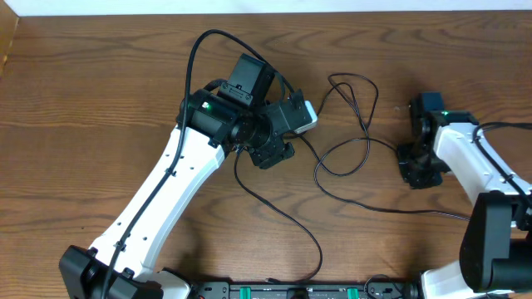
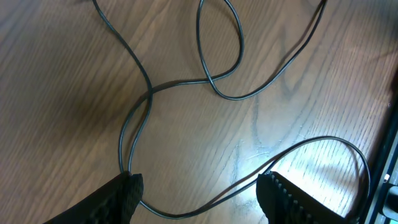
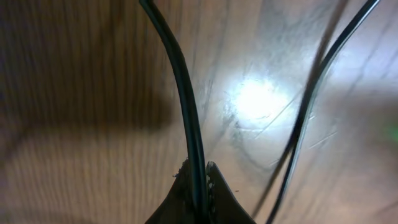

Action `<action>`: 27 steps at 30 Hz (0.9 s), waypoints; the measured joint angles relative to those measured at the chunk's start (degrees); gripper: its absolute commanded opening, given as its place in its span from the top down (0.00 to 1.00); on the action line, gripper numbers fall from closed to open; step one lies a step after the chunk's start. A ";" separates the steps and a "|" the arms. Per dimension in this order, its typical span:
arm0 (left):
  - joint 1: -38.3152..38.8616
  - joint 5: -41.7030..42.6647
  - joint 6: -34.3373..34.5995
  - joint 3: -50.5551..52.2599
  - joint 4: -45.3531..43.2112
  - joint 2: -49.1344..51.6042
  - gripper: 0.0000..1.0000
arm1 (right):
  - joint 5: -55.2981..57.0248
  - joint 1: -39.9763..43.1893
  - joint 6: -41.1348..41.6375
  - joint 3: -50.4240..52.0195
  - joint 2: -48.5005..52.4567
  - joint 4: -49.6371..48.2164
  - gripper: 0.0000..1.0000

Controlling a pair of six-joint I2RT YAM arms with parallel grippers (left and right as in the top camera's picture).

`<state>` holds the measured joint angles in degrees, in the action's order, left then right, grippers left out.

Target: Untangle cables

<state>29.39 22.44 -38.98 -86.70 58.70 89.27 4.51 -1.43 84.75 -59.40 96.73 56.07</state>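
Thin black cables [image 1: 366,137] lie in crossing loops on the wooden table between my two arms. In the left wrist view two strands twist together [image 2: 149,93], with a loop [image 2: 221,56] beyond them. My left gripper [image 2: 202,198] is open low over the table, and a cable strand [image 2: 199,210] runs across the gap between its fingers [image 2: 127,194] without being pinched. From above, that gripper [image 1: 273,154] sits left of the loops. My right gripper [image 3: 198,177] is shut on one black cable [image 3: 180,81], and a second strand [image 3: 311,106] passes to its right. It sits at the loops' right end [image 1: 416,170].
A black power strip with green parts [image 1: 291,291] lies along the table's near edge. Another thin black strand [image 1: 283,216] runs from under the left gripper toward that strip. The table's far edge [image 1: 266,12] is well beyond the arms.
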 measured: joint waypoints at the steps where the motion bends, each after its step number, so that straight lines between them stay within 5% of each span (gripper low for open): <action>1: 0.00 0.00 0.00 0.00 0.00 0.00 0.36 | 0.00 -0.31 0.79 0.44 0.00 -0.44 0.99; 12: 0.00 0.00 0.00 0.00 -0.02 0.00 0.35 | 0.48 -0.85 7.91 11.45 -2.27 -11.82 0.98; 20: 0.00 0.00 0.00 0.00 0.00 0.00 0.35 | 1.51 -0.85 10.05 15.15 -4.81 -19.61 0.78; 27: 0.00 0.00 0.00 0.00 -0.02 0.00 0.35 | 2.19 -0.85 10.32 16.26 -5.38 -23.26 0.74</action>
<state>29.39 22.44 -38.98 -86.70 58.67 89.27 6.70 -2.28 95.07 -43.13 91.35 32.82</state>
